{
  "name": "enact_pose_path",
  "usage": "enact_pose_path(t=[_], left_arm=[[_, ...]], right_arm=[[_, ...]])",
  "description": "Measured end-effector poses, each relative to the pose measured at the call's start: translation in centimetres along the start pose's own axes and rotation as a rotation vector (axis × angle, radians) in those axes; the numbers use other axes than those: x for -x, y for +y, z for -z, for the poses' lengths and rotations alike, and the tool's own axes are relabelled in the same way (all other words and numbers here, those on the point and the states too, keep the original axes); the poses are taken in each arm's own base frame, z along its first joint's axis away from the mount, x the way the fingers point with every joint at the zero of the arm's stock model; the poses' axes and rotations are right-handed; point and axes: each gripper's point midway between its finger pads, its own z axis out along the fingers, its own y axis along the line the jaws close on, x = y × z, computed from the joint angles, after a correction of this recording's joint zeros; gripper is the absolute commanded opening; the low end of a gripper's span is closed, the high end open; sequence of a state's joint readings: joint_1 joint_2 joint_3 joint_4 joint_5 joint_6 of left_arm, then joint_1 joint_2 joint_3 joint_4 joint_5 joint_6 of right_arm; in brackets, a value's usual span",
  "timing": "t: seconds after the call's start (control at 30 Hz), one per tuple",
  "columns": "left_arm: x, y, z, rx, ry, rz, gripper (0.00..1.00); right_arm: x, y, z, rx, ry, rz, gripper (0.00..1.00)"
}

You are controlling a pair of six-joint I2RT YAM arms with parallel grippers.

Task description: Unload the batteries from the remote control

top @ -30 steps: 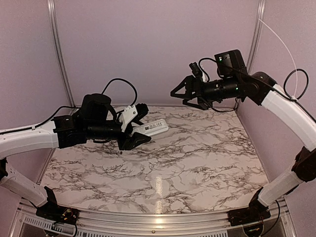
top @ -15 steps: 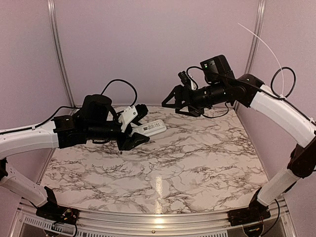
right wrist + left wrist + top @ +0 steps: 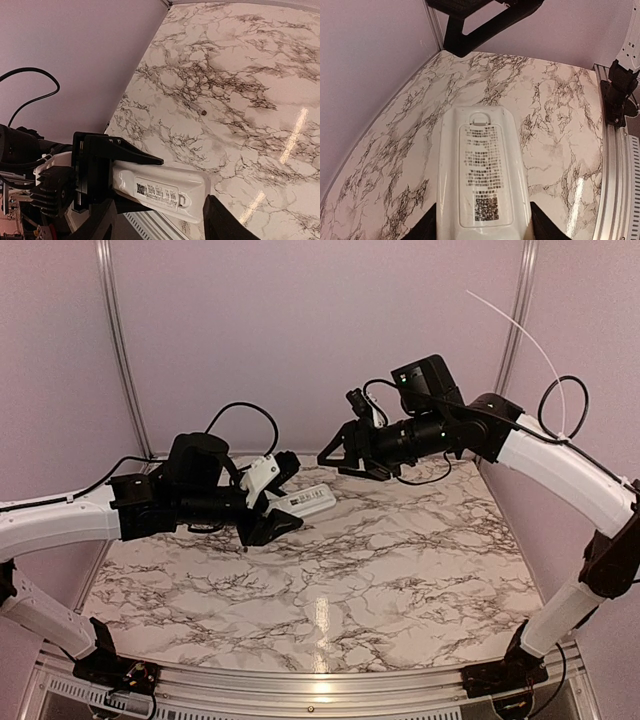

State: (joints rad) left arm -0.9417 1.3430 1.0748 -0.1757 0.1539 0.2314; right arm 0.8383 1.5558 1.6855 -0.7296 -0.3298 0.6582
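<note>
My left gripper [image 3: 284, 496] is shut on the remote control [image 3: 306, 502], holding its near end above the table's back left. The white remote [image 3: 480, 175] lies back side up, with a printed label and a closed cover with a small latch. The batteries are hidden. My right gripper [image 3: 332, 456] hovers just right of and above the remote's free end, apart from it. Its fingers [image 3: 226, 221] stand apart with nothing between them. In the right wrist view the remote [image 3: 167, 190] shows below, with my left gripper's black jaws on its far end.
A tiny dark speck [image 3: 203, 112] lies on the marble table [image 3: 400, 570] below the left gripper; I cannot tell what it is. Lilac walls close the back and sides. A metal rail [image 3: 615, 165] runs along the near edge.
My right arm has swung left and down toward the remote's free end. The left arm and the remote have not moved.
</note>
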Motion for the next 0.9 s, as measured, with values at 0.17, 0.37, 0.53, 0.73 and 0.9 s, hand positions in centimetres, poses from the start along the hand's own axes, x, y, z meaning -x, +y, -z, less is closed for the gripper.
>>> enact_pose_path(t=[0.17,0.37,0.53,0.73,0.9], left_arm=[[-0.7,0.1,-0.7,0.003,0.023,0.013,0.00],[-0.5,0.4,-1.3,0.017,0.029,0.029,0.00],[0.3,0.6,-1.4,0.021,0.015,0.035,0.00],[0.1,0.7,-1.5,0.026,0.024,0.035,0.00],[0.0,0.7,-1.5,0.028,0.030,0.036,0.00]], right_arm=[[0.2,0.2,-0.3,0.011,-0.004,-0.002,0.48],[-0.7,0.0,-1.8,0.004,0.032,-0.005,0.48],[-1.1,-0.6,-2.8,-0.008,0.056,-0.015,0.49],[-1.3,-1.0,-3.4,-0.019,0.070,-0.020,0.49],[-1.4,-1.1,-3.6,-0.027,0.080,-0.018,0.49]])
